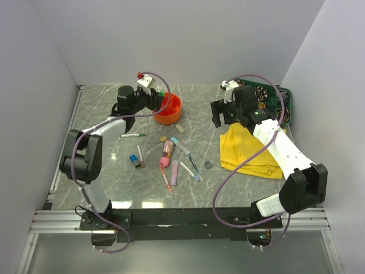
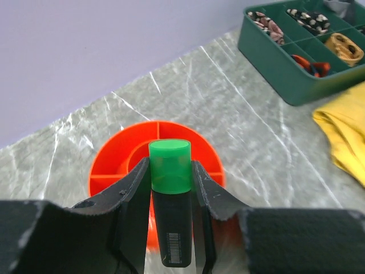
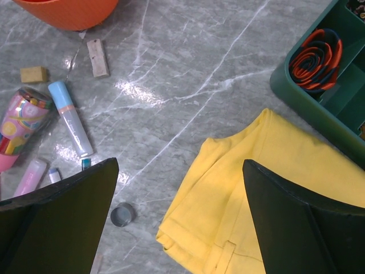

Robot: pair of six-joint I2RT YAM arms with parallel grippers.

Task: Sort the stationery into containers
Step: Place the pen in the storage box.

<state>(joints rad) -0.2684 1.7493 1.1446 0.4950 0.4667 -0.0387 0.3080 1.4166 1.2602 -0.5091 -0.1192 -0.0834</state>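
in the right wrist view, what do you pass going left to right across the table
pink tube → light blue marker → small round cap → yellow cloth → green tray

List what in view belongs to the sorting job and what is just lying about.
Job: green marker, orange organiser, green tray, blue-capped marker, pink tube, eraser, dark disc.
Lying about: yellow cloth.

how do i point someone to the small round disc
Find the yellow cloth on the right half of the grey table. Just off its left edge, not touching it, lies the disc. It is small, dark and round, while its neighbours to the left are long pens.
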